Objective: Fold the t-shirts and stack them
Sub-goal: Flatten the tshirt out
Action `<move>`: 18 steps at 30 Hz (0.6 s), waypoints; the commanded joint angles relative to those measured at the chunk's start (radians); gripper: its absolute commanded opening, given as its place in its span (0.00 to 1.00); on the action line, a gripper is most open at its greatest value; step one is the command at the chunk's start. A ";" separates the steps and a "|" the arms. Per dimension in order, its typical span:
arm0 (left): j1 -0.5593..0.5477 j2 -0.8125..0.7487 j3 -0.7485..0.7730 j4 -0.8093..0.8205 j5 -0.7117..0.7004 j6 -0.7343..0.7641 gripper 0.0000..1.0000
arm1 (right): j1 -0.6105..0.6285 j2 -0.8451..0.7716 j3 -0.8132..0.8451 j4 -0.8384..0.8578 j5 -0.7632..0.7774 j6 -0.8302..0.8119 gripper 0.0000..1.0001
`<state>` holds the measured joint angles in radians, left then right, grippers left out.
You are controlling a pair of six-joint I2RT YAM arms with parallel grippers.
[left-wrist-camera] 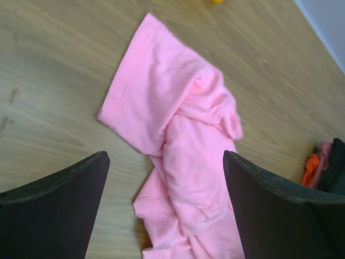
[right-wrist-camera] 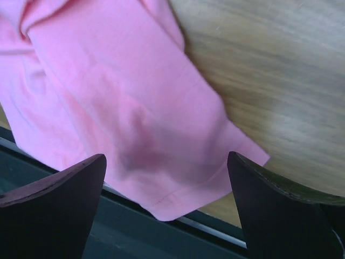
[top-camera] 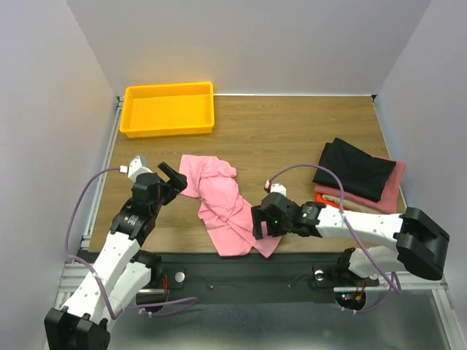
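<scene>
A large pink shirt [top-camera: 222,203] lies crumpled on the wooden table [top-camera: 292,131] between the arms, its lower hem hanging over the near edge. My left gripper [top-camera: 173,177] is open and empty just left of its upper sleeve; that view shows the sleeve and bunched body [left-wrist-camera: 178,135]. My right gripper [top-camera: 257,222] is open and empty over the shirt's lower right corner [right-wrist-camera: 161,145]. A stack at the right holds a black shirt [top-camera: 354,168] on a folded pink one [top-camera: 394,186], with orange-red cloth [top-camera: 332,198] below.
A yellow plastic tray [top-camera: 169,108] stands at the back left of the table. The black rail [top-camera: 241,271] runs along the near edge under the shirt's hem. Grey walls enclose the table on three sides.
</scene>
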<state>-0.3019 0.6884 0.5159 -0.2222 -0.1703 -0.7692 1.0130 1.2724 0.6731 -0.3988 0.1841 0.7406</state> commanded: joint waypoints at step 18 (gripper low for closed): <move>0.000 0.094 -0.034 0.037 -0.118 -0.035 0.98 | -0.192 0.433 0.354 -0.124 0.422 -0.047 0.19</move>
<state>-0.3012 0.7898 0.4706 -0.2085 -0.2321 -0.8055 0.9470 1.6699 0.9646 -0.4709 0.4694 0.8165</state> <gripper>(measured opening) 0.985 0.205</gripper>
